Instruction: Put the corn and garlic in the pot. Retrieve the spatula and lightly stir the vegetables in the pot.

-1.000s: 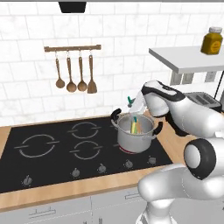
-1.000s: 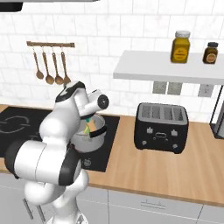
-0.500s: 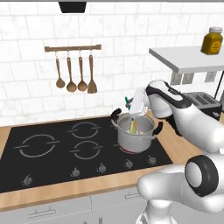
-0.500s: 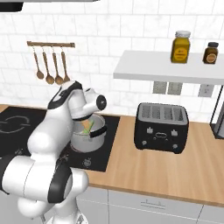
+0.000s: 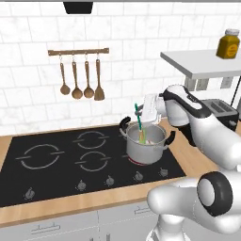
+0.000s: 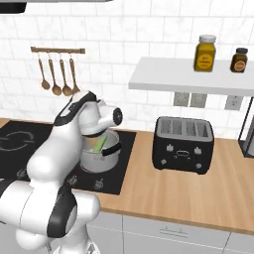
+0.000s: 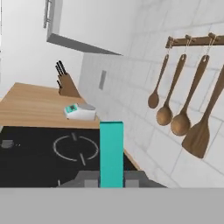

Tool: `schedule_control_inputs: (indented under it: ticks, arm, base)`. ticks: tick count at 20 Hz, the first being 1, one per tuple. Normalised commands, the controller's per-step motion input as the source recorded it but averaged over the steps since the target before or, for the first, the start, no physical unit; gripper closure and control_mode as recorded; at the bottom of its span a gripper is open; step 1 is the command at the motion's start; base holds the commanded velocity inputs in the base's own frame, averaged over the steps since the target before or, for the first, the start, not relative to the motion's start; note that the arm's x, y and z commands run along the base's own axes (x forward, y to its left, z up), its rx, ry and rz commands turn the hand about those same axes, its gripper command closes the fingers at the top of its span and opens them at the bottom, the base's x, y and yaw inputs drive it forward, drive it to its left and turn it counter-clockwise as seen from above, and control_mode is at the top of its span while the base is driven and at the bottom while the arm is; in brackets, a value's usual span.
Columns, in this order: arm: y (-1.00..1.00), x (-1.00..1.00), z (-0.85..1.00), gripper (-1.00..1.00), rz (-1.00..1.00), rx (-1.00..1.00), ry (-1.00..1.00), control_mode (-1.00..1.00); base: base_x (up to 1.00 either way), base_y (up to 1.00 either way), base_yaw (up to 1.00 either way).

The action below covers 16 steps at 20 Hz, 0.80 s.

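The steel pot [image 5: 146, 147] stands on the front right burner of the black cooktop [image 5: 56, 164]. My gripper [image 5: 141, 118] hangs over its rim, shut on the teal handle of the spatula [image 5: 139, 117]. The spatula leans down into the pot, and its yellow-orange end is inside. Beside that end lie small yellow-green and pale bits; I cannot tell the corn from the garlic. In the right base view my arm covers part of the pot [image 6: 102, 158], and the spatula handle is hidden behind it. In the hand view the spatula [image 7: 111, 153] handle rises between the gripper [image 7: 111, 181] fingertips.
Wooden spoons and a wooden spatula [image 5: 80, 82] hang on a rail on the tiled wall behind the cooktop. A black toaster [image 6: 182, 144] sits on the counter right of the pot, under a shelf [image 6: 193, 82] with jars. A knife block [image 7: 66, 85] and a scale [image 7: 79, 112] stand far left.
The gripper has stayed over the pot, shut on the spatula handle, which has shifted only a little. The arm's elbow has dropped slightly.
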Motion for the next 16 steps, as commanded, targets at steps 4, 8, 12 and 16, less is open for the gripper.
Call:
schedule_control_inputs:
  ticks: [4,8,12,16]
  arm:
    - [0.07,-0.19,0.02,1.0,0.12,0.08,0.0,-1.0]
    - [0.0,0.62,-0.29,1.0,0.02,0.0,0.0,-1.0]
    - [0.0,0.63,-0.58,1.0,0.03,0.0,0.06,-1.0]
    - [0.0,0.21,-0.51,1.0,0.06,0.0,0.02,-1.0]
  base:
    - [0.0,0.0,0.0]
    - [0.0,0.0,0.0]
    - [0.0,0.0,0.0]
    - [0.0,0.0,0.0]
